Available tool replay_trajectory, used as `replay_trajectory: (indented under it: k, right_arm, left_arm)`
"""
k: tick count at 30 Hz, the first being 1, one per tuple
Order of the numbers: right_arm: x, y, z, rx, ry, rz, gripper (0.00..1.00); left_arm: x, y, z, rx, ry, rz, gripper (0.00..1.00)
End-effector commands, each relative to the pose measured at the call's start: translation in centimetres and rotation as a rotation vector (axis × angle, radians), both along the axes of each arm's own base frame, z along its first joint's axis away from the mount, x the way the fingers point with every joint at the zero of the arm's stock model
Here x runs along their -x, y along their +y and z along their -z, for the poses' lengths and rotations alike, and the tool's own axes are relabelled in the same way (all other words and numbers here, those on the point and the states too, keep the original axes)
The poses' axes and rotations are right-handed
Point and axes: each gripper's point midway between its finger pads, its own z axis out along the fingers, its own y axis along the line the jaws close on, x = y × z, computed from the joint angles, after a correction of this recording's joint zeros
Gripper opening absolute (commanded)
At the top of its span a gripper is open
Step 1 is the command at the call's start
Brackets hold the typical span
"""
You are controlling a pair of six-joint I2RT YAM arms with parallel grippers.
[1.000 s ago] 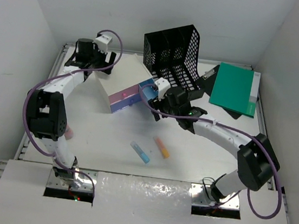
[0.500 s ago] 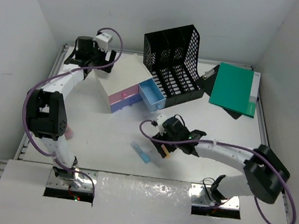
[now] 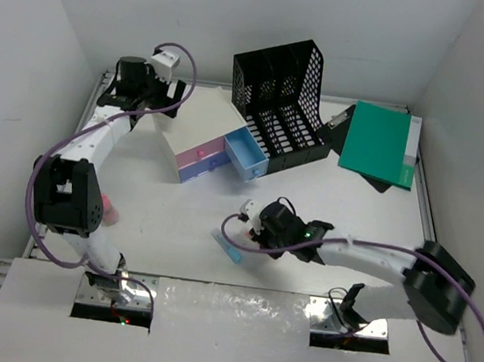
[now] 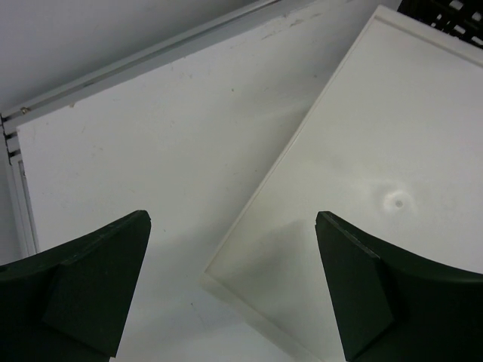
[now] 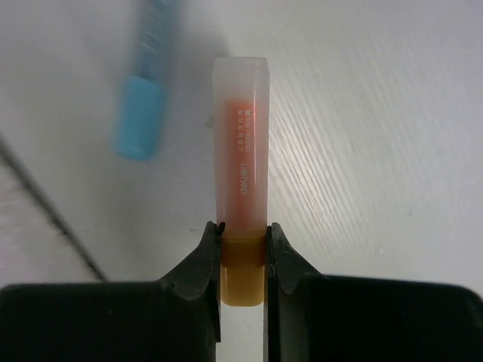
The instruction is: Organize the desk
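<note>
One orange highlighter (image 5: pixel 241 173), loose before, now seems lifted, pinched by right end effector (image 5: pixel 243 243).

Plain white walls (image 3: pixel 245 14) enclose the white table (image 3: pixel 167 216) on three sides; light is soft and even, shadows faint.

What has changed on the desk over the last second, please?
The right gripper left the blue drawer, swung toward the near edge and shut on the orange highlighter, which had lain loose on the desk. The left gripper stayed open at the drawer box's far corner. The blue highlighter, mesh rack and green folder kept their places.
</note>
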Motion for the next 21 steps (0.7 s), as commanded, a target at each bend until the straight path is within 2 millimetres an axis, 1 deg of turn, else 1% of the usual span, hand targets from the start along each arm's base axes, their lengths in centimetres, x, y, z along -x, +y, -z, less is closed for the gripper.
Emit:
replay_trajectory:
  k: [1,2,3,4,5,6,7,8,9,10,11,12,13,14,15,16,17,18,19,21]
  right_arm:
    - [-0.4,5.0,-8.3,-0.232,-0.184,-0.245,0.0]
    - [-1.0,6.0,-11.4,-0.305,-0.261,-0.266,0.0]
    - [-2.5,7.6,-15.3,-0.387,-0.377,-0.275,0.0]
    - [-3.6,8.1,-17.3,-0.419,-0.444,-0.257,0.0]
    - [-6.2,7.9,-19.8,-0.408,-0.562,-0.178,0.0]
    - [-8.1,8.2,-22.2,-0.439,-0.646,-0.115,0.0]
    - [-9.7,8.1,-23.1,-0.425,-0.682,-0.064,0.0]
    - [-12.0,7.2,-24.0,-0.403,-0.707,0.017,0.0]
    - [-14.1,8.1,-24.7,-0.396,-0.705,0.043,0.0]
    - [-15.3,8.3,-24.6,-0.391,-0.687,0.055,0.0]
    - [-17.3,7.6,-24.6,-0.376,-0.67,0.097,0.0]
    - [-19.2,8.4,-24.2,-0.352,-0.629,0.122,0.0]
    - [-20.2,8.4,-23.7,-0.325,-0.608,0.14,0.0]
    - [-21.6,8.0,-23.6,-0.307,-0.606,0.168,0.0]
    - [-22.6,8.0,-24.1,-0.298,-0.608,0.185,0.0]
    - [-23.4,8.2,-22.5,-0.264,-0.587,0.194,0.0]
    - [-24.1,7.9,-22.5,-0.254,-0.582,0.214,0.0]
    - [-24.4,7.8,-22.0,-0.245,-0.568,0.219,0.0]
    - [-24.9,7.6,-20.9,-0.23,-0.547,0.228,0.0]
    - [-25.0,7.4,-19.8,-0.225,-0.506,0.241,0.0]
  left_arm:
    - [0.6,-0.6,-3.5,-0.008,-0.084,0.031,0.9]
    - [0.7,-0.7,-3.8,-0.007,-0.09,0.036,0.9]
    - [0.8,-0.7,-3.9,-0.003,-0.091,0.037,0.9]
    - [0.8,-0.8,-4.1,-0.001,-0.094,0.039,0.9]
    - [0.8,-0.8,-4.2,0.003,-0.094,0.037,0.9]
    - [0.8,-0.8,-4.1,0.005,-0.089,0.035,0.9]
    - [0.9,-0.8,-4.2,0.01,-0.088,0.034,0.9]
    - [0.9,-0.9,-4.2,0.012,-0.088,0.034,0.9]
    - [0.9,-0.9,-4.2,0.013,-0.086,0.036,0.9]
    - [0.9,-0.9,-4.1,0.016,-0.084,0.036,0.9]
    - [0.9,-0.9,-4.0,0.019,-0.081,0.032,0.9]
    - [0.8,-1.0,-4.0,0.023,-0.079,0.032,0.9]
    - [0.8,-1.0,-3.9,0.027,-0.075,0.032,0.9]
    - [0.7,-1.0,-3.8,0.029,-0.071,0.029,0.9]
    - [0.7,-1.0,-3.7,0.033,-0.07,0.027,0.9]
    - [0.6,-1.1,-3.5,0.036,-0.065,0.027,0.9]
    - [0.6,-1.1,-3.3,0.036,-0.06,0.026,0.9]
    - [0.6,-1.1,-3.1,0.038,-0.057,0.027,0.9]
    - [0.5,-1.1,-3.0,0.038,-0.052,0.027,0.9]
    - [0.5,-1.1,-2.8,0.039,-0.047,0.028,0.9]
